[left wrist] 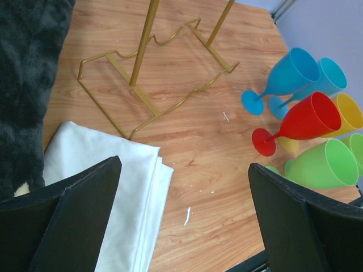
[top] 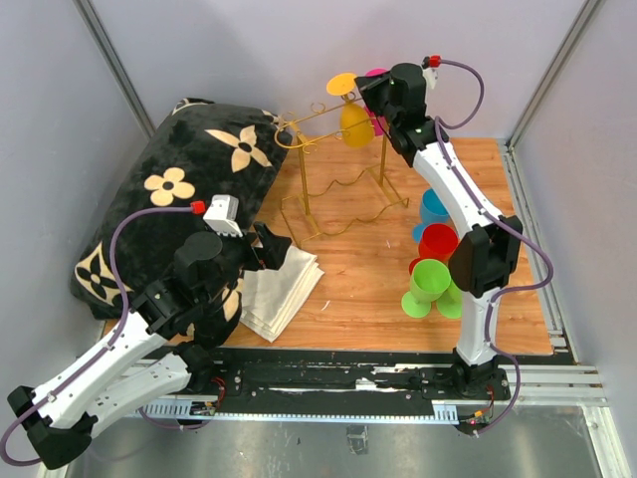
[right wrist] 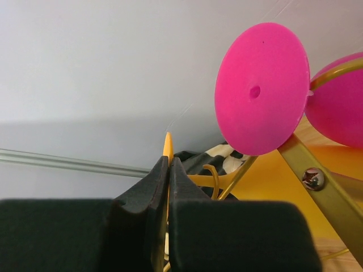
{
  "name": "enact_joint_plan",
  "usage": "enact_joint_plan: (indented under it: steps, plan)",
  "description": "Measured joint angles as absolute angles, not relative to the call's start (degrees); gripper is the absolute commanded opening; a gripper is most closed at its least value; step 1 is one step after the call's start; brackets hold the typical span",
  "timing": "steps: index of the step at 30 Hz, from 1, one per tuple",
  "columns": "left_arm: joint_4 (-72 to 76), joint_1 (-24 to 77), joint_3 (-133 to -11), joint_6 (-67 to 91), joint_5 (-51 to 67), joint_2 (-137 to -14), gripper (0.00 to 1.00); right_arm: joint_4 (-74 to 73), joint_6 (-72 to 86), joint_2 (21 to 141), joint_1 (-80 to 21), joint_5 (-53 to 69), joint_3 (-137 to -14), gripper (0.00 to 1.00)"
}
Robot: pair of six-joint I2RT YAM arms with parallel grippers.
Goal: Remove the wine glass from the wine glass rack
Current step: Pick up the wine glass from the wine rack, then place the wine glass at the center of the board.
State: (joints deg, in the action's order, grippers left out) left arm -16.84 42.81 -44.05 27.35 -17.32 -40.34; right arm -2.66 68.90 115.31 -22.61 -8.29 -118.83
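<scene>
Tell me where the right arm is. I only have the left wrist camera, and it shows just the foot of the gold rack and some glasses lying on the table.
Observer: The right pincer is up at the top rail of the rack.
Operator: Is it holding anything?
Observer: Yes, it is shut on the foot of a yellow glass that hangs upside down from the rail.
Operator: Any other glass up there?
Observer: One pink glass hangs right beside it.
</scene>
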Motion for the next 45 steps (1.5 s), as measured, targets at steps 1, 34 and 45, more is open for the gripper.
enact_joint_plan:
  steps: [1, 34, 45]
  plan:
    - [-16.84, 42.81, -44.05, 27.42, -17.32, -40.34, 1.00, -2.79, 68.90, 115.33, -22.74, -8.38, -118.87, 0.01]
    - [-16.84, 42.81, -44.05, 27.46, -17.56, -40.07, 1.00, -3.95, 66.52, 122.74, -23.29, -7.38, -132.64, 0.01]
    - [-16.84, 42.81, -44.05, 28.69, -17.54, -39.18, 1.00, -4.10, 66.04, 128.09, -23.46, 3.36, -139.87, 0.01]
